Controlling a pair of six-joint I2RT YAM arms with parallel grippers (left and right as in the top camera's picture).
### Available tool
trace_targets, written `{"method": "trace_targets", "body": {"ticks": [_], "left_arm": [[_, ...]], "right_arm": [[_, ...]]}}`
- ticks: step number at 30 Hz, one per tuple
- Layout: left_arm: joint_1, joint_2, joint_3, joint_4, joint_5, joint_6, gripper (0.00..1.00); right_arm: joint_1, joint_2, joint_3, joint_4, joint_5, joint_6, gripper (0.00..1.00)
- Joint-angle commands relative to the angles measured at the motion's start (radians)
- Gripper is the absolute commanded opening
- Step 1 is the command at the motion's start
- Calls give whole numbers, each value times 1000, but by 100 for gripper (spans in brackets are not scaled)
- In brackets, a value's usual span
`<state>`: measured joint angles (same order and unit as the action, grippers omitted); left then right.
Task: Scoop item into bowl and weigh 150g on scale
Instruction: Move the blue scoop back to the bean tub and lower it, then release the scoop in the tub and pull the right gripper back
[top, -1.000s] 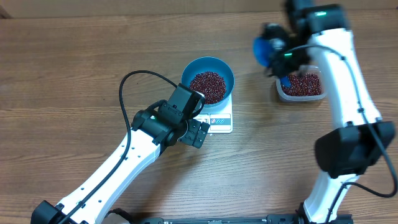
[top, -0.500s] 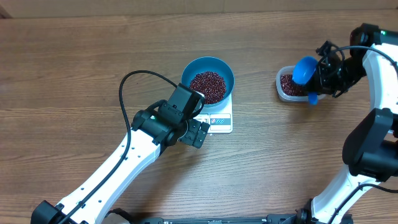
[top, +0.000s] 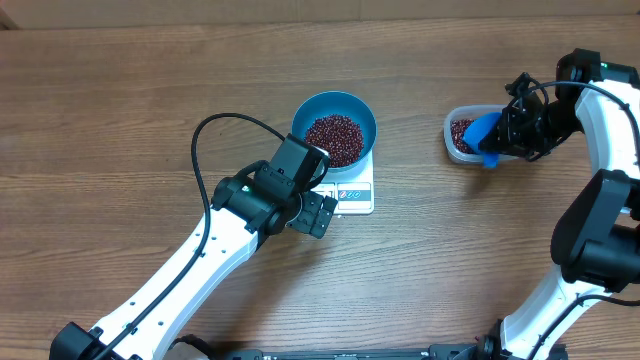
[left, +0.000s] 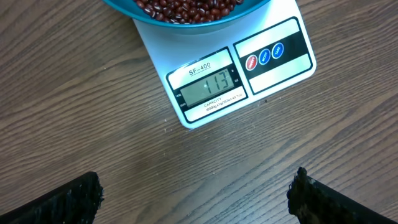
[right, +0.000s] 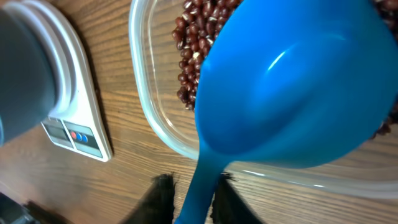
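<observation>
The blue bowl (top: 300, 112) holds dark red beans (top: 334, 138) and stands on the white scale (top: 355, 195), whose display (left: 208, 84) reads 113. My left gripper (top: 318, 214) hovers over the wood just in front of the scale, open and empty (left: 196, 199). At the right, the small blue scoop (top: 485, 132) rests in the clear tub (top: 455, 140) of beans (right: 193, 56). The scoop's handle (right: 199, 186) runs between the fingers of my right gripper (right: 193, 199). The jaws are slightly parted, with a gap on the left side of the handle.
A black cable (top: 215, 125) loops over the wood left of the bowl. The right arm (top: 600, 150) runs along the table's right edge. The scale's corner (right: 74, 118) shows left of the tub wall (right: 143, 93).
The right arm swung from beside the bowl out to the tub and lowered the scoop into it. Its jaws have loosened on the handle. The left arm has not moved.
</observation>
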<state>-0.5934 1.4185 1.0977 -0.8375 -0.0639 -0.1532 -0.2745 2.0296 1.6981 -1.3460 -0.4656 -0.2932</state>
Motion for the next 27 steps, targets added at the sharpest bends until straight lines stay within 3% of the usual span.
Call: {"method": "trace_targets", "body": {"ticks": [1,7,9,13,20,24,27], "left_arm": [[6,-13,-1,1,9,19,99],[6,-13,-1,1,9,19,100],[6,-13,-1,1,9,19,100],[6,-13,-1,1,9,19,99],[6,-13,-1,1,9,19,100],[6,-13,-1,1,9,19,100],[6,-13,-1,1,9,19,99]], "right_arm": [[-3,-19,-8,4,5,13,33],[-34,-22,74,-20,93,117,70],[-58,-34,138,-78,95,127,100],[-103,-104,222,-153,94,164,100],[-196,-295,202,-150,55,363,100],[-208,-402,80,-104,-81,402,100],[-208,-508,-66,27,-86,526,100]]}}
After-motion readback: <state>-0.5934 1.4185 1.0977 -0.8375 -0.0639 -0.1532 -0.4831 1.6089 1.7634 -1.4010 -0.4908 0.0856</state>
